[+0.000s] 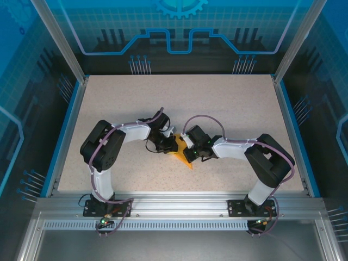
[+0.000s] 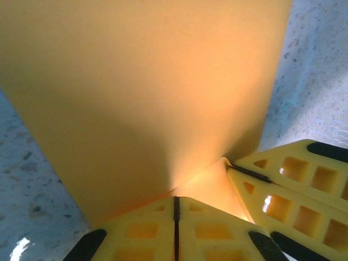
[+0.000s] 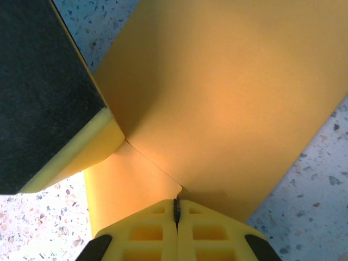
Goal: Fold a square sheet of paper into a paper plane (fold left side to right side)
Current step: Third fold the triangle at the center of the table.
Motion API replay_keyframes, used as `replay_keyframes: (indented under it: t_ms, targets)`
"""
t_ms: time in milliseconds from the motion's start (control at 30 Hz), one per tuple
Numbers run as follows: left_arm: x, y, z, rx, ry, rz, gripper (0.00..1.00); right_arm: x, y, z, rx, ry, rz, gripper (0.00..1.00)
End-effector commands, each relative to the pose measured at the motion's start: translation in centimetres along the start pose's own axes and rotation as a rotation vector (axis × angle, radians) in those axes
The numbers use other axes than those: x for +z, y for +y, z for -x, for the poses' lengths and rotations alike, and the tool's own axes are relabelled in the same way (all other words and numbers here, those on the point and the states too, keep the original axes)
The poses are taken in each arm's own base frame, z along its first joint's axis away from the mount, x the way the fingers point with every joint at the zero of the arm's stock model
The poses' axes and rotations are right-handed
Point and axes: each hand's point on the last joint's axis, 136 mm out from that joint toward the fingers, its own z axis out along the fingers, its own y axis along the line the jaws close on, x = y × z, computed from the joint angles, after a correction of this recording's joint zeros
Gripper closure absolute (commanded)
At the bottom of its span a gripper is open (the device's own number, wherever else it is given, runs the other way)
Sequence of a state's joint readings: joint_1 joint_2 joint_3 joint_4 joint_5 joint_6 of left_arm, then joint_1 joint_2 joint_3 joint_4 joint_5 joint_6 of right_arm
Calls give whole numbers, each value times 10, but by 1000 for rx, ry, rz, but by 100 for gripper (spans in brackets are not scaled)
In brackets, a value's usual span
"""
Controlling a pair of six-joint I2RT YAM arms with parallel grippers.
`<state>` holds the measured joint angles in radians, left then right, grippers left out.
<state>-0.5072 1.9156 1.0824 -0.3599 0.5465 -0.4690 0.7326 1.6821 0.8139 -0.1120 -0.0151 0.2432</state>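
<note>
- The left fingers (image 2: 163, 212) were clenched on an edge of the folded orange sheet of paper (image 2: 147, 98).
- The right fingers (image 3: 187, 215) pinched it too.
- The sheet was near the middle of the desk (image 1: 228, 109).

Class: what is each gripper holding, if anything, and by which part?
The left gripper and the right gripper are each shut on the orange paper. Both pinch it at its edge, at neighbouring spots close together.

We saw a speckled beige tabletop (image 1: 228, 103) boxed in by blue walls (image 1: 109, 27) with gear and circuit patterns, silver posts (image 1: 60, 41) rising at the far corners.
</note>
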Motion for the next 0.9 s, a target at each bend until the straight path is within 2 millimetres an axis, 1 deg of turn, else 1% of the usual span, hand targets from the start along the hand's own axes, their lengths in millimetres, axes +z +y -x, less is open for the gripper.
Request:
replay_keyframes:
  t_ms: [0,200,267,400,500,633,767,867]
  targets:
    - [7,9,-3,10,16,31,91,8,-4,-43,-7,159,-20,100]
    - [10,13,-1,6,15,44,91,6,-4,-41,-6,153,-19,100]
    - [12,16,-2,0,21,56,91,3,-3,-37,-5,140,-19,100]
    - [15,25,-7,-13,31,79,91,-7,-4,-19,15,94,-19,100]
    - [18,32,-11,-20,39,93,91,-16,-5,-4,33,56,-8,89]
    - [20,37,-14,-28,44,105,91,-27,-5,10,45,14,0,81]
    - [19,36,-13,-24,40,106,91,-41,-8,6,51,22,-30,75]
    - [17,34,-12,-21,37,105,92,-53,-1,4,66,25,-2,73]
